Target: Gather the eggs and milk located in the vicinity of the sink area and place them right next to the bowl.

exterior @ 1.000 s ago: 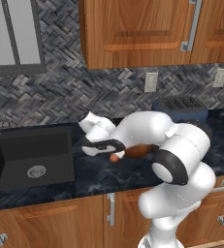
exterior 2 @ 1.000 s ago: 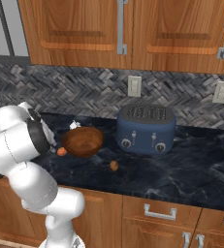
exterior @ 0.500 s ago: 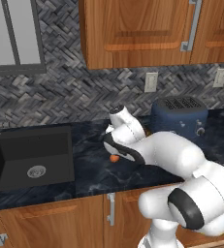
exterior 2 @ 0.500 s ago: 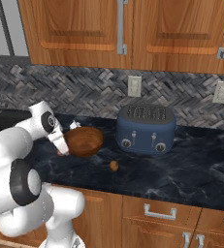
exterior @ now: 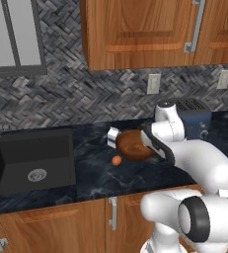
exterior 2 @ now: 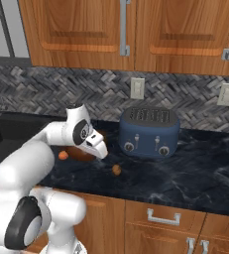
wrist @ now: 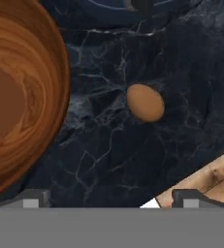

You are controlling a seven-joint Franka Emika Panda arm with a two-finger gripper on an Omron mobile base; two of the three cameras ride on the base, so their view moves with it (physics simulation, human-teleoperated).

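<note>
Orange-brown egg [wrist: 145, 102] lies on the dark marbled desk [wrist: 113, 160], apart from the bowl [wrist: 16, 92], which sits to its left in the hand view. It lies ahead of the tool [wrist: 111, 197], roughly between the lines of the two fingertips [wrist: 32, 197] and nearer the right one; nothing sits between them. Fingertips stand wide apart, so the tool is released and holds nothing.

From the right base view this egg [exterior 2: 116, 169] rests near the desk's front edge, between the bowl [exterior 2: 81, 151] and the blue toaster [exterior 2: 148, 131]. A second egg [exterior: 116, 160] lies just beside the bowl [exterior: 133, 144] on its sink side; it also shows in the right base view [exterior 2: 63, 155].

Milk carton [exterior: 113, 137] stands behind that second egg, against the bowl's rim on the same side; whether it touches the bowl I cannot tell.

Black sink [exterior: 29, 158] is recessed in the desk well to the left of the group. Wooden cabinet doors run below the desk and above the grey herringbone backsplash, which carries white wall outlets.
</note>
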